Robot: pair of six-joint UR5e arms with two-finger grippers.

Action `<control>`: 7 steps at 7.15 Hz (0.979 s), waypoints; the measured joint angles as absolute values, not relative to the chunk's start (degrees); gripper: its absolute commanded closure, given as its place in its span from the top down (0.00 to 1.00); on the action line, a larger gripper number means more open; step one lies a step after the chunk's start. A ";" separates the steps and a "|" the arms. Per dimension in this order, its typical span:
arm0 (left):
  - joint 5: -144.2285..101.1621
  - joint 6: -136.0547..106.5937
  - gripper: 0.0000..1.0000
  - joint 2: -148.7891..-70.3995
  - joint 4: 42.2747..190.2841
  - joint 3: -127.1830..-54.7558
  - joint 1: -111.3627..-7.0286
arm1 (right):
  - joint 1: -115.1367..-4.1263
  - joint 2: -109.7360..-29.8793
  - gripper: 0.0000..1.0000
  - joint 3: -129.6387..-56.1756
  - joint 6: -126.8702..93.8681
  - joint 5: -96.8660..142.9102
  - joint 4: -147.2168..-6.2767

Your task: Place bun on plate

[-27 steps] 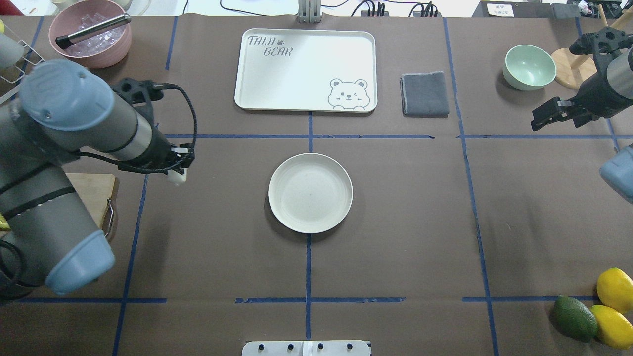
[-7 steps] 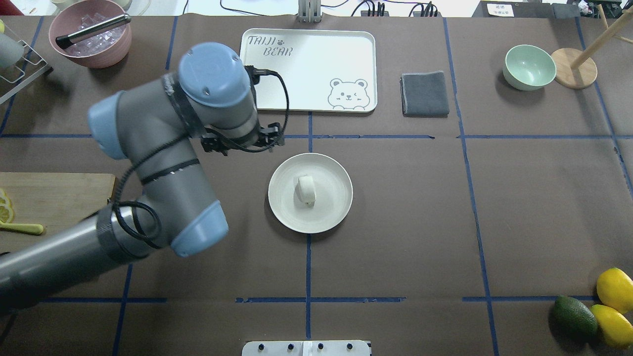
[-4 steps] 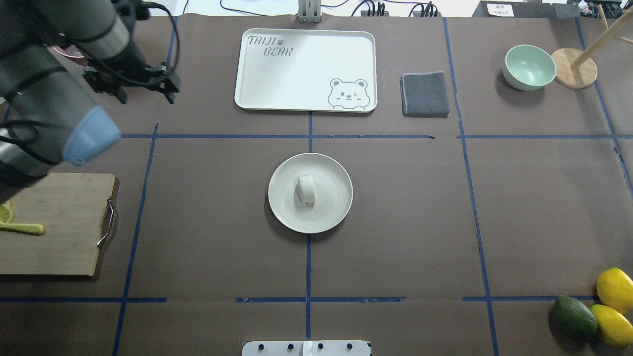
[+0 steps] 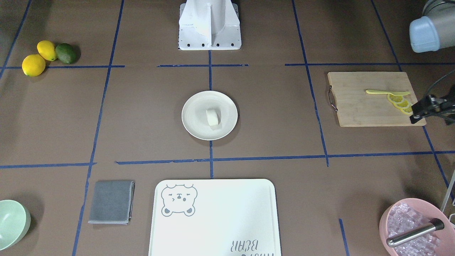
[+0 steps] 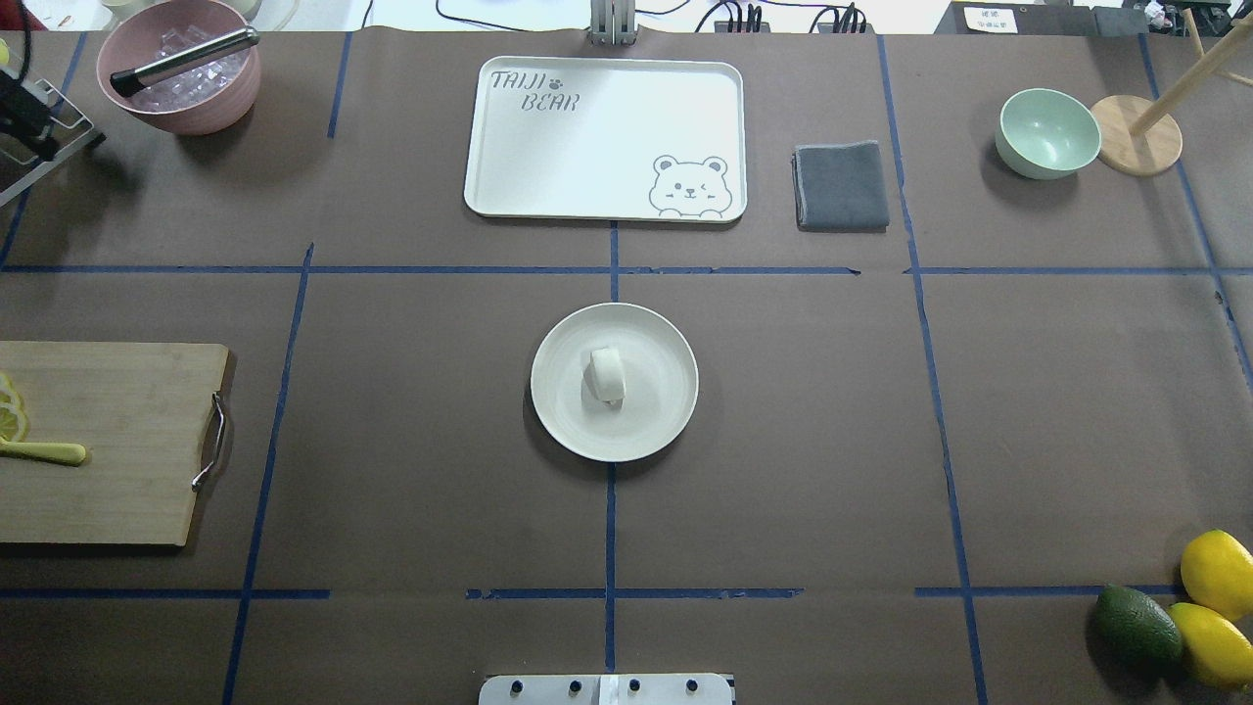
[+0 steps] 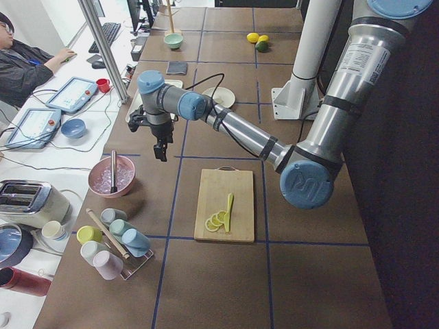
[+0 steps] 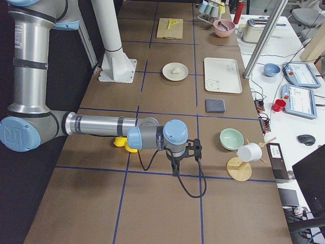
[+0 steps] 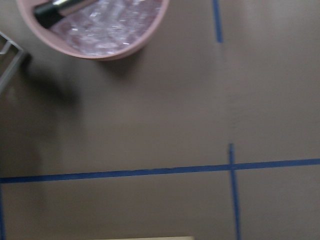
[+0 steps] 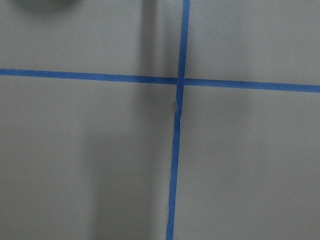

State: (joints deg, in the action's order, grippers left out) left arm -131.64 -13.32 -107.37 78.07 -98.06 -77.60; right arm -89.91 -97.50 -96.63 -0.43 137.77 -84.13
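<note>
The small white bun (image 5: 607, 376) lies near the middle of the round cream plate (image 5: 563, 426), with nothing touching it; the front view shows the bun (image 4: 213, 117) and plate (image 4: 192, 128) the same way. My left gripper (image 4: 421, 110) hangs far off to the side, above the table between the cutting board and the pink bowl, also seen in the left side view (image 6: 162, 145); it is wide open. My right gripper (image 7: 175, 170) shows only in the right side view, low over bare table near the lemons; it is wide open.
A pink bowl (image 5: 179, 67) with ice and a metal tool stands back left. The bear-print tray (image 5: 607, 137), grey cloth (image 5: 840, 186) and mint bowl (image 5: 1047, 132) line the back. A cutting board (image 5: 108, 441) lies at the left, lemons and an avocado (image 5: 1136, 629) front right.
The left arm brought the bun to the plate, let it go and swung away left and back, almost out of the overhead view. The right arm has left that view too.
</note>
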 measured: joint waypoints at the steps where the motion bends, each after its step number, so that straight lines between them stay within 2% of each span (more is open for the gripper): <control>1: -132.11 -7.83 1.00 -104.61 78.20 -96.28 -81.09 | -89.98 -97.63 1.00 -96.65 -0.39 137.79 -84.04; 4: -134.09 7.72 1.00 -101.33 78.24 -86.50 -89.91 | -90.28 -97.70 1.00 -96.63 -0.47 137.76 -84.00; 5: -135.33 8.74 1.00 -99.85 78.37 -85.57 -91.21 | -90.31 -97.60 1.00 -96.78 -0.69 137.78 -84.00; 7: -137.04 8.22 1.00 -95.02 79.16 -88.11 -92.25 | -90.38 -97.43 1.00 -96.91 -1.04 137.71 -83.95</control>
